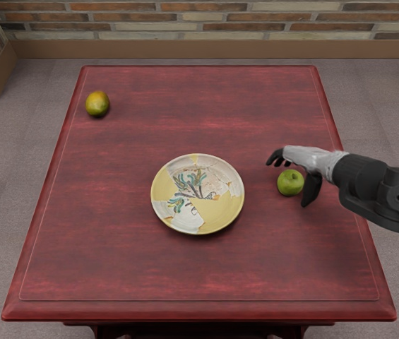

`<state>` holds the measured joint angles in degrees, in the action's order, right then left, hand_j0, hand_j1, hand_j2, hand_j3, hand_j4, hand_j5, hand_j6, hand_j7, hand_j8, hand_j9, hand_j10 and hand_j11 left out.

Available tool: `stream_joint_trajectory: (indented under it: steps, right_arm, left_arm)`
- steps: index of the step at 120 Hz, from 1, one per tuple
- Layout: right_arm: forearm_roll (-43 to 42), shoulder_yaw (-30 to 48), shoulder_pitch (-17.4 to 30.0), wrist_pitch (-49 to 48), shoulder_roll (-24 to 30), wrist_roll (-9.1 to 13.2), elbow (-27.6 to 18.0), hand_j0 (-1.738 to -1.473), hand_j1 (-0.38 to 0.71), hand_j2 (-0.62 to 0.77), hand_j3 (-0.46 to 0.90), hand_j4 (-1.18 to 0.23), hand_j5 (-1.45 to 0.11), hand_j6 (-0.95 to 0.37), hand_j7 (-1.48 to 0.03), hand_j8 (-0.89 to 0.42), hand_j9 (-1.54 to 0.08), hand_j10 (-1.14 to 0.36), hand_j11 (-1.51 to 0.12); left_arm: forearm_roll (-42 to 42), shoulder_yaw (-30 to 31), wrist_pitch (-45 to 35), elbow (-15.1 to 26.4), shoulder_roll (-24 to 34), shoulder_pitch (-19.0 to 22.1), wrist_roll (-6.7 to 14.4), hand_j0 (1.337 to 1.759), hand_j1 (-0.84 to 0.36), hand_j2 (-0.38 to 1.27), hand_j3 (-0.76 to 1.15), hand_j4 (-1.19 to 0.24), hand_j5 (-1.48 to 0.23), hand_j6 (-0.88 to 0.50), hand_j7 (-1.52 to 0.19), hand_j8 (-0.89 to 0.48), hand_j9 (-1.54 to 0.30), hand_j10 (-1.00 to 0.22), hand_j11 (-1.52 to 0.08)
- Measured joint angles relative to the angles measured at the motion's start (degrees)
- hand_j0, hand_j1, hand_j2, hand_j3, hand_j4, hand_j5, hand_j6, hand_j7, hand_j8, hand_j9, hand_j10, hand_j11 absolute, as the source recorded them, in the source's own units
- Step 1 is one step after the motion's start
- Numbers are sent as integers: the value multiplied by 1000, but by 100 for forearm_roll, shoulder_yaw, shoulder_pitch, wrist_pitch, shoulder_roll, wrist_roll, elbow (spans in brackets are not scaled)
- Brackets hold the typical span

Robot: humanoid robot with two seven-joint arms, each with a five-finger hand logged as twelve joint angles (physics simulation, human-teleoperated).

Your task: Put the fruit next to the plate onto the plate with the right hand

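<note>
Red table (114,282) front edge nearest, then plate (158,191) mid-table. Green apple (290,182) sits near plate's right, off it. Right hand (308,164) spread open over apple, thumb beside it, gripping nothing. Apple likely light, rigid, smooth, rolls easily: wrap fingers around its widest part.

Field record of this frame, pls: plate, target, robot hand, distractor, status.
plate: middle of the table, no fruit on it
target: green apple, on the table, right of the plate
right robot hand: open, arched over the apple; contact unclear
distractor: yellow-green fruit, far-left corner
status: apple not on the plate yet
</note>
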<state>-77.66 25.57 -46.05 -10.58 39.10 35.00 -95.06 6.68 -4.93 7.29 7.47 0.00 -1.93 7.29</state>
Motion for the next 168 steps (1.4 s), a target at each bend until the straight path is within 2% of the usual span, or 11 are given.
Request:
stream_joint_trajectory:
  steps: [54, 109, 168]
  right_arm:
    - [-89, -1, 83, 245, -59, 0, 67, -1658, 56, -65, 0, -343, -442, -344, -441, -343, -441, -342, -441]
    - [-376, -3, 272, 479, -240, 0, 175, -1658, 74, -68, 0, -357, -461, -358, -460, -357, -460, -357, -460]
    - [-378, 0, 307, 488, -253, 0, 206, -1658, 206, -81, 0, -472, -606, -472, -607, -434, -609, -470, -609]
  left_arm:
    - [0, 0, 0, 0, 0, 0, 1, 1658, 339, 2, 0, -9, -11, -9, -11, -9, -11, -9, -11]
    - [0, 0, 0, 0, 0, 0, 0, 1658, 339, 2, 0, -9, -11, -9, -11, -9, -11, -9, -11]
    - [0, 0, 0, 0, 0, 0, 1, 1658, 339, 2, 0, -9, -11, -9, -11, -9, -11, -9, -11]
